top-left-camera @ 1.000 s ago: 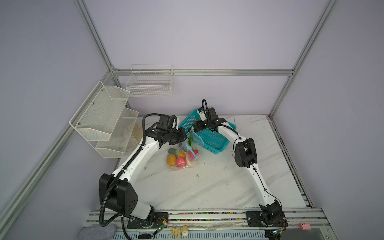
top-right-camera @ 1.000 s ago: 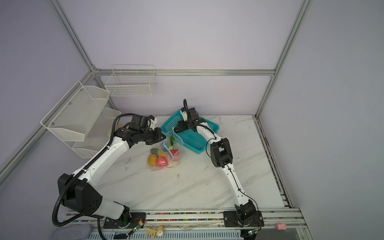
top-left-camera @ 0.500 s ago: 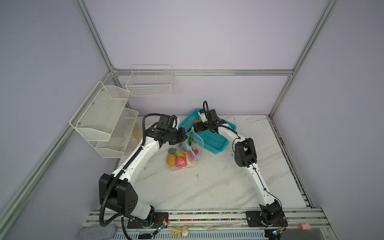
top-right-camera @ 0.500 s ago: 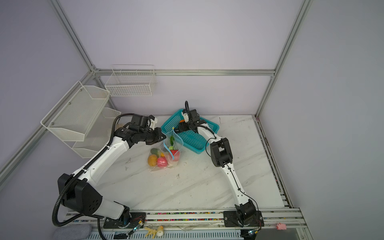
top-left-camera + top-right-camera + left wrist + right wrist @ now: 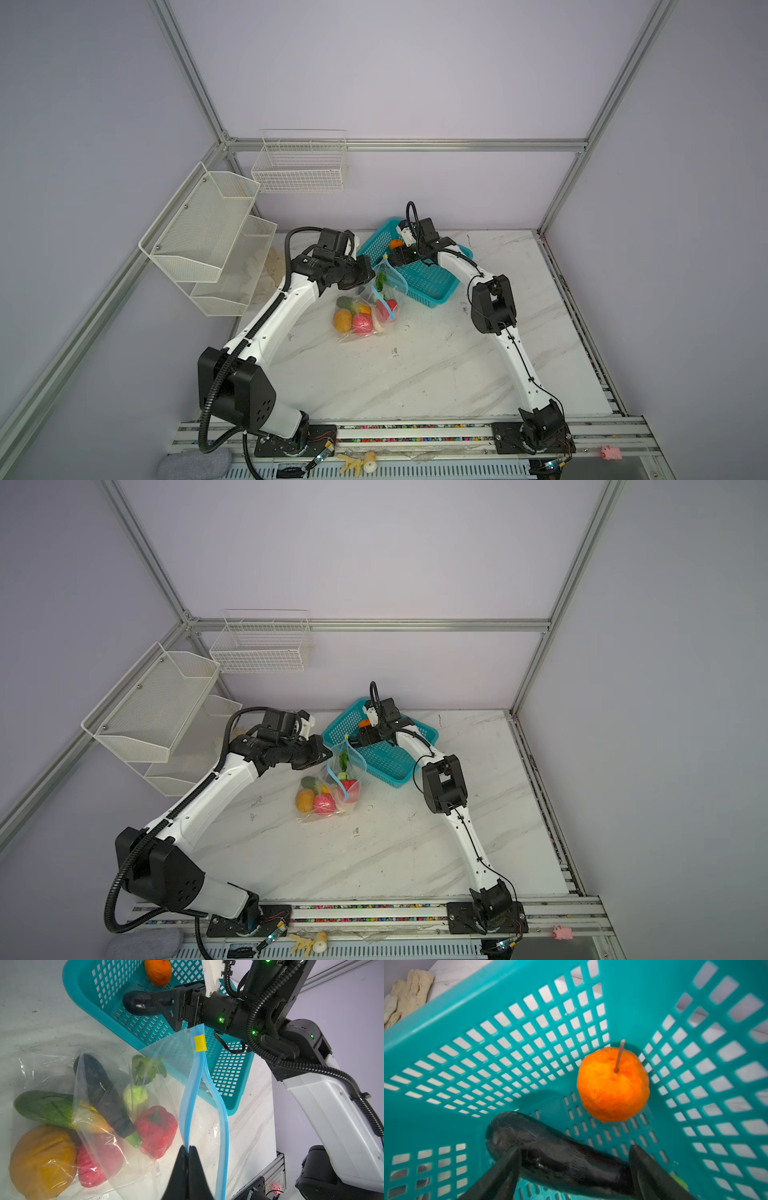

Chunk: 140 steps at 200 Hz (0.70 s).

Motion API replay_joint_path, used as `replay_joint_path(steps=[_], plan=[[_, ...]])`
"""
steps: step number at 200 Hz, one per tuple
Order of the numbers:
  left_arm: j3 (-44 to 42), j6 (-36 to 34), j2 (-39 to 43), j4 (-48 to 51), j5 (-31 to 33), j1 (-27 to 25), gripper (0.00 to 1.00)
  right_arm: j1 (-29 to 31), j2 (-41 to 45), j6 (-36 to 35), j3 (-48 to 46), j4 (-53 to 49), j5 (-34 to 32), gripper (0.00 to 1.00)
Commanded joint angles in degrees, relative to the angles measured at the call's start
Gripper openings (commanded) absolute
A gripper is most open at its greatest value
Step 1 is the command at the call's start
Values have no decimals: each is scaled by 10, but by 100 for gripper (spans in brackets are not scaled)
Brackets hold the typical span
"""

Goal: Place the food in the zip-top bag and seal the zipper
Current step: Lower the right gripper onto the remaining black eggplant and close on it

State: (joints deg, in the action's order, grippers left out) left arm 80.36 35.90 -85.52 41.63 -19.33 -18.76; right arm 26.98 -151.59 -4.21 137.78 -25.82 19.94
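The clear zip-top bag point(image 5: 365, 309) lies on the marble table and holds several food pieces, among them a red pepper point(image 5: 155, 1130) and a yellow-orange fruit point(image 5: 41, 1159). My left gripper point(image 5: 188, 1152) is shut on one side of the light-blue zipper point(image 5: 193, 1095), holding the mouth up; the yellow slider point(image 5: 200, 1043) sits at the far end. My right gripper point(image 5: 575, 1148) is inside the teal basket point(image 5: 488, 1043). Its jaws stand wide on either side of a dark purple eggplant point(image 5: 560, 1159). An orange fruit point(image 5: 612, 1086) lies just beyond.
White mesh shelves point(image 5: 208, 232) and a wire basket point(image 5: 299, 166) hang on the left and back walls. Pale gloves point(image 5: 270, 266) lie under the shelves. The front rail carries small toy bits point(image 5: 357, 461) and a pink pig point(image 5: 609, 452).
My right gripper has come down into the basket toward the eggplant and its jaws have widened. The left gripper and the bag have stayed put.
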Motion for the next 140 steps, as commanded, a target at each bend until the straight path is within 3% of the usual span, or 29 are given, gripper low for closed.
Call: replay_joint_path(steps=[1, 52, 140], plan=[[40, -4, 7, -13, -11, 5, 0, 0, 11, -26, -2, -92, -7, 84], [38, -3, 13, -14, -8, 5, 0, -1, 32, -34, 9, -134, -7, 83], [34, -2, 19, -14, -6, 4, 0, 0, 60, -56, -19, -124, -28, 84]])
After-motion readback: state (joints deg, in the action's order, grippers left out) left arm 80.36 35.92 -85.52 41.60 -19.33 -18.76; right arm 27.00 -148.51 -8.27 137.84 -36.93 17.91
